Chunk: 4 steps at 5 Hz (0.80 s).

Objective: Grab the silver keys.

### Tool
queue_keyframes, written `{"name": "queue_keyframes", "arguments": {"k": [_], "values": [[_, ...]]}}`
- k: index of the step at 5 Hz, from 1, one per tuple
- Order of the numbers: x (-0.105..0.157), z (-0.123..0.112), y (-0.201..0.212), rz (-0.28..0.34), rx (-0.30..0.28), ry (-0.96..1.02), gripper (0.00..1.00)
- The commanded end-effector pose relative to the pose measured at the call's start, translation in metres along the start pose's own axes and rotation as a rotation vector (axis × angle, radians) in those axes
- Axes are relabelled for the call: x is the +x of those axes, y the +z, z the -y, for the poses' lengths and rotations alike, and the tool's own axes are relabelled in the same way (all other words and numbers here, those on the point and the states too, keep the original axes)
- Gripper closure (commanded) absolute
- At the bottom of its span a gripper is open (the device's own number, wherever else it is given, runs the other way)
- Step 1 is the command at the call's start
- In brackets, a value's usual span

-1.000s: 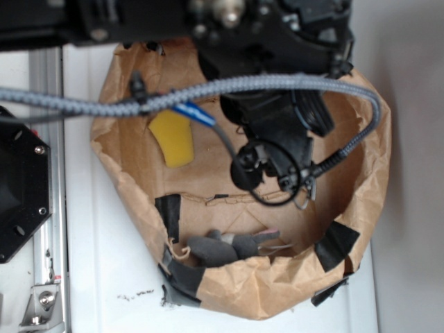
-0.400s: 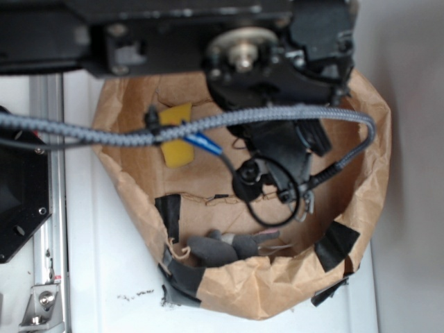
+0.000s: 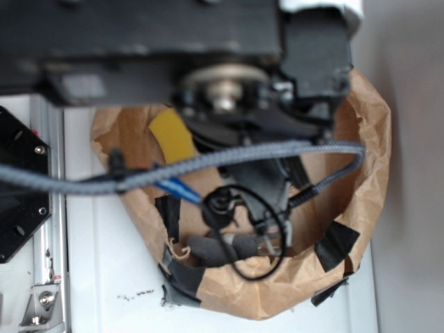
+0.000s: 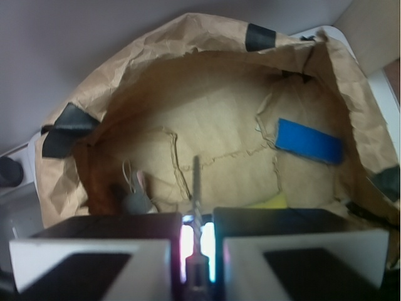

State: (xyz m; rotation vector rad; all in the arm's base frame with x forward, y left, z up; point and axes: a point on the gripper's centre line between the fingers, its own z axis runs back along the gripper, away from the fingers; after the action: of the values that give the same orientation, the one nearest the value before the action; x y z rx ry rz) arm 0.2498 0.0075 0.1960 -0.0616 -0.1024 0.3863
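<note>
As seen from the wrist cam, black gripper (image 4: pixel 197 251) w/ jaws nearly together, pinching a thin shiny silver key (image 4: pixel 197 188) (only one blade visible) that sticks up between them. Crumpled brown paper bag (image 4: pixel 207 135) below holds: grey fabric toy (image 4: pixel 136 200), left; blue tape patch (image 4: pixel 309 141), right; yellow sponge (image 3: pixel 173 135).

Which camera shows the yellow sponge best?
The exterior view: the yellow sponge shows broadly inside the paper bag, partly under the arm. The wrist view catches only a yellow sliver above the fingers.
</note>
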Motion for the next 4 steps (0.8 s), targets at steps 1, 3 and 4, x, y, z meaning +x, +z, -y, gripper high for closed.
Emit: {"name": "queue_keyframes", "arguments": {"k": [1, 3, 4], "values": [[0.0107, -0.0026, 0.0161, 0.059, 0.01, 0.025, 1.0], [0.0118, -0.0034, 0.0132, 0.068, 0.006, 0.03, 1.0], [0.0096, -0.0032, 0.0131, 0.073, -0.004, 0.018, 1.0]]}}
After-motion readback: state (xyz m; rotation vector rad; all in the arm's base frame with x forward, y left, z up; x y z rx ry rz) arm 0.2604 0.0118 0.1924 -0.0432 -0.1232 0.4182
